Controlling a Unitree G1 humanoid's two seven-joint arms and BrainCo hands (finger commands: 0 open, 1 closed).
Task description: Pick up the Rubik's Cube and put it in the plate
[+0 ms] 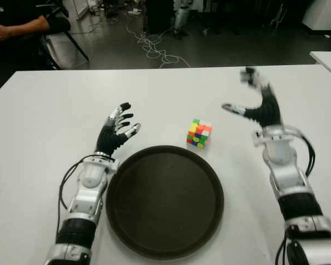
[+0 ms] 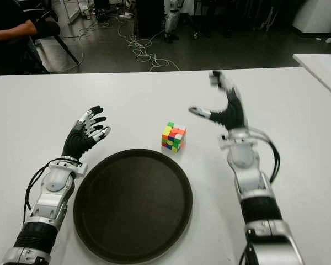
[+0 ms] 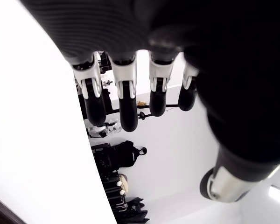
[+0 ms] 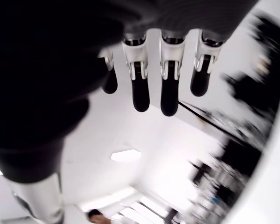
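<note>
A Rubik's Cube (image 1: 199, 133) with bright mixed colours sits on the white table (image 1: 55, 105), just beyond the far right rim of the round dark plate (image 1: 164, 201). My right hand (image 1: 252, 102) is raised to the right of the cube, clear of it, with its fingers (image 4: 141, 88) spread and nothing in them. My left hand (image 1: 120, 126) shows at the plate's far left rim, fingers (image 3: 126, 100) relaxed and holding nothing. The plate holds nothing.
A person's arm (image 1: 16, 26) and a chair show beyond the table's far left corner. Cables (image 1: 154, 47) lie on the dark floor behind. A second white table's corner (image 1: 328, 58) appears at far right.
</note>
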